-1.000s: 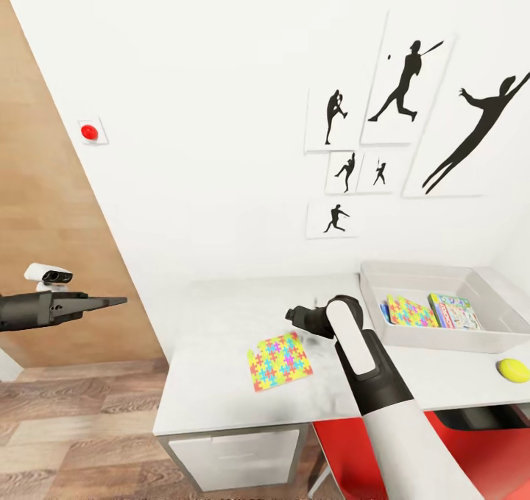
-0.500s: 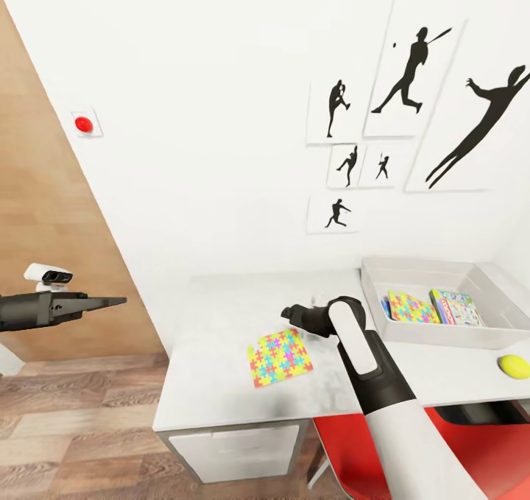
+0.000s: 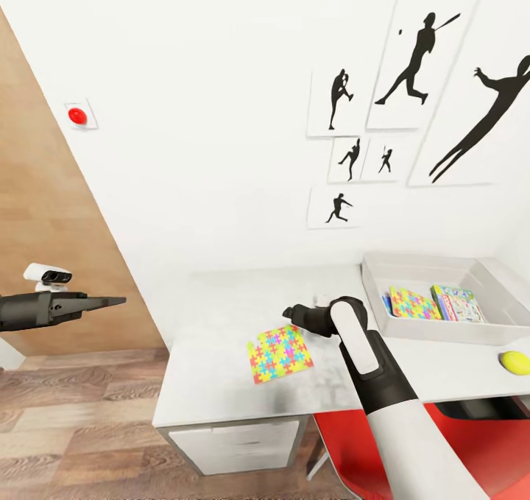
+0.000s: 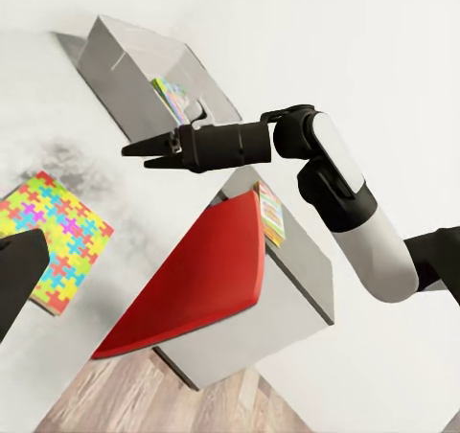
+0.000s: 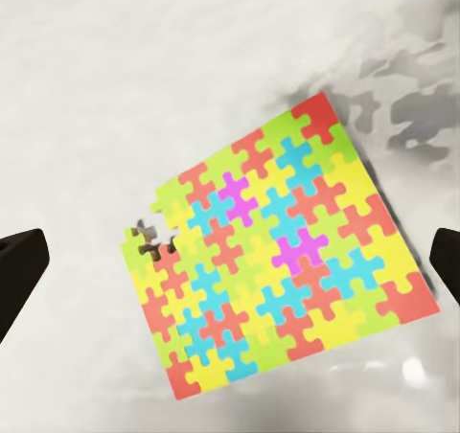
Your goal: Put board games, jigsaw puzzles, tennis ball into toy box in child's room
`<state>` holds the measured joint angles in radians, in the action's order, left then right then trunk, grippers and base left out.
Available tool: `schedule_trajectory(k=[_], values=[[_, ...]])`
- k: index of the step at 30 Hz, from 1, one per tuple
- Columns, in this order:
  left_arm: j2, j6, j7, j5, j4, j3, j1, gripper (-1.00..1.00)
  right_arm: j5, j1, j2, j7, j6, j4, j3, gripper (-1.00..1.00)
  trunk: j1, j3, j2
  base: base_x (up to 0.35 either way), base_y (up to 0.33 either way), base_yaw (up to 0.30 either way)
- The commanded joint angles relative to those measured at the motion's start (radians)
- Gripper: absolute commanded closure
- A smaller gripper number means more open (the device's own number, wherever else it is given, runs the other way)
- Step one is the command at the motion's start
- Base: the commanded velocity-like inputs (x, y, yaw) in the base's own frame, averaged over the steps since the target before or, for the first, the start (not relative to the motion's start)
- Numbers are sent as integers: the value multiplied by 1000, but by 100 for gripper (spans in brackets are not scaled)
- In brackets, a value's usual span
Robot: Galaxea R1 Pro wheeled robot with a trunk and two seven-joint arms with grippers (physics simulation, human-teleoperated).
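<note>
At the left edge of the head view, I am holding the left gripper [image 3: 110,303] out over the wood floor [image 3: 81,419], well clear of the worktop [image 3: 221,316]; its fingers are spread wide open, only seen edge-on as one thin wedge, gripping nothing.

Moving right, a jigsaw puzzle [image 3: 279,353] is lying flat near the middle of the frame, on the pale, faintly mottled worktop. I am hovering the right gripper [image 3: 288,313] just above its far edge. In the right wrist view the dark fingers [image 5: 21,265] are sitting at opposite edges of the frame, spread wide and empty, with the puzzle [image 5: 278,261] between them.

I am judging the puzzle to be thin, light and somewhat floppy, flush with the surface, so a top pinch looks awkward. One piece is missing near a corner. I am thinking an edge or corner is the place to take hold, perhaps after sliding it toward the worktop's rim.

Further right, the toy box [image 3: 442,264] is sitting against the white wall, already holding a second puzzle [image 3: 414,303] and a board game [image 3: 458,303]. The yellow tennis ball [image 3: 514,362] is resting at the far right, just in front of the box. Black baseball-player pictures [image 3: 412,65] are hanging in the upper right.
</note>
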<state>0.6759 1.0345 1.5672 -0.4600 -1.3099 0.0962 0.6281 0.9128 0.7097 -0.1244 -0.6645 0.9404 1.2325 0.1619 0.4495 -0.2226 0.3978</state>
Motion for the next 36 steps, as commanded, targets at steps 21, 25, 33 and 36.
schedule_trajectory(k=[21,25,33,36], values=[[1,10,4,0,13,0,1,-100,7,13,23,-11,2,1,-10,-100,1,-37,2,0,21,0],[1,9,4,0,14,0,1,-100,9,13,41,-11,2,1,-13,-100,1,-43,2,0,96,0],[0,7,4,0,14,0,1,-100,9,13,53,-11,2,1,-14,-100,1,-56,2,13,29,0],[0,7,4,0,14,0,1,-100,9,13,53,-11,2,1,-15,-100,1,-61,2,93,55,0]])
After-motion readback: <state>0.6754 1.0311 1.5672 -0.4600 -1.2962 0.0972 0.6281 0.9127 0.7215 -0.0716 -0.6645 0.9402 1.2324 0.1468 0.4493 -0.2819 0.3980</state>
